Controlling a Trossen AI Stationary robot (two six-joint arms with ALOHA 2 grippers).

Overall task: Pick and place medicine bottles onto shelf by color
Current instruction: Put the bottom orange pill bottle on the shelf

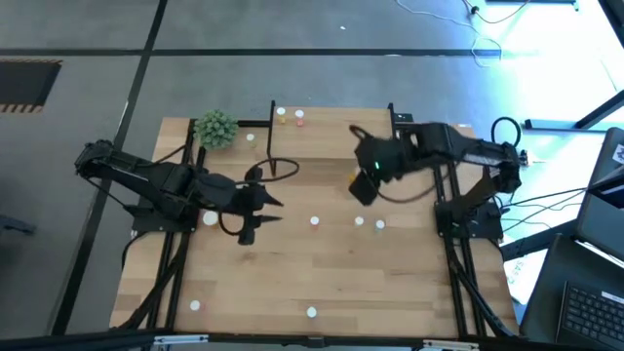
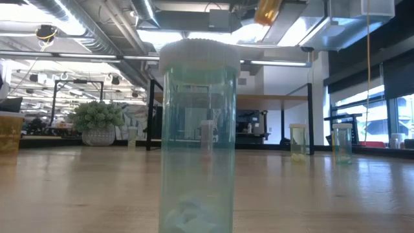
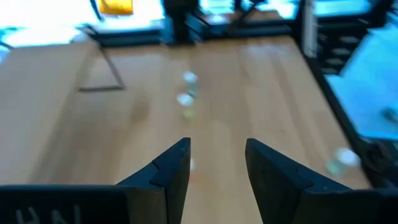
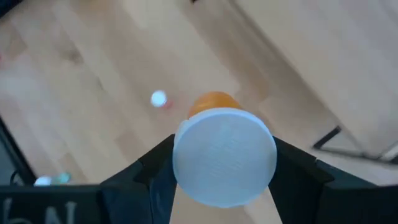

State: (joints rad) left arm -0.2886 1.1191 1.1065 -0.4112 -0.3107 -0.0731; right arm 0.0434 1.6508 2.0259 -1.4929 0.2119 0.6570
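The right gripper (image 4: 221, 180) has its jaws clenched on 1 orange bottle (image 4: 214, 102), held in the air above the counter (image 1: 390, 283). A loose hold could drop it. The left gripper's (image 3: 217, 168) jaws are released, empty.

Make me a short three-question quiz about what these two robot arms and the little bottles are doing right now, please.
1. True or false: the right gripper holds an orange medicine bottle with a white cap.
2. The left gripper is: A) gripping a bottle, B) open and empty, C) out of sight.
3. Fill in: right in front of the low camera stands a clear ____-tinted bottle with a white cap.

Key: 1 true; 2 B; 3 green.
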